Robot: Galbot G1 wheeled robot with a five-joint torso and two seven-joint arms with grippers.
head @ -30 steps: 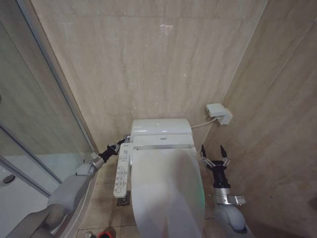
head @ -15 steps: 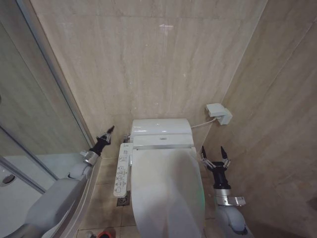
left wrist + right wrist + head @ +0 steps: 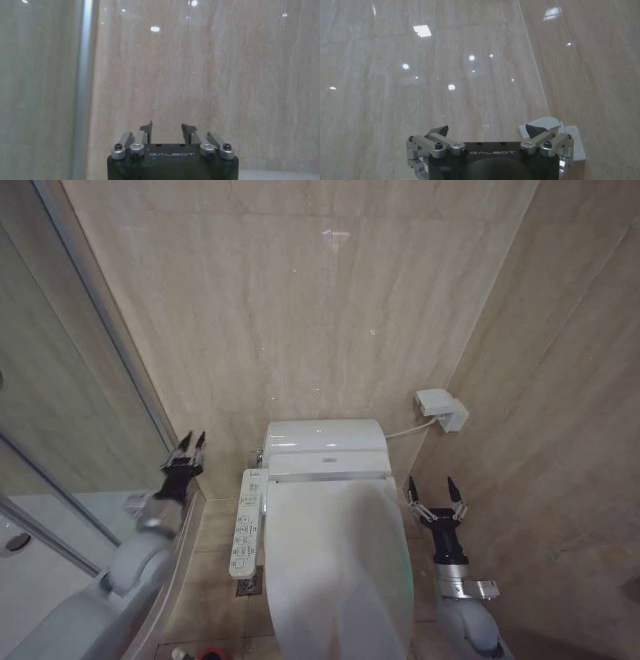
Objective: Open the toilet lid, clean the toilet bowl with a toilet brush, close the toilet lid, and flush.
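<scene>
Toilet lid point(image 3: 335, 565) down, glossy white oval, hiding bowl; lower end cut off by frame. My right claw point(image 3: 433, 493) just right of lid, prongs spread wide, empty. My left claw point(image 3: 186, 448) raised well left of lid, against glass partition point(image 3: 75, 420), prongs narrowly parted, empty.

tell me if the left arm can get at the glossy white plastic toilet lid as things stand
Probably yes. The left gripper hangs open beside the glass shower partition, apart from the closed glossy white plastic toilet lid; nothing stands between them except the side button panel along the lid's near edge.
</scene>
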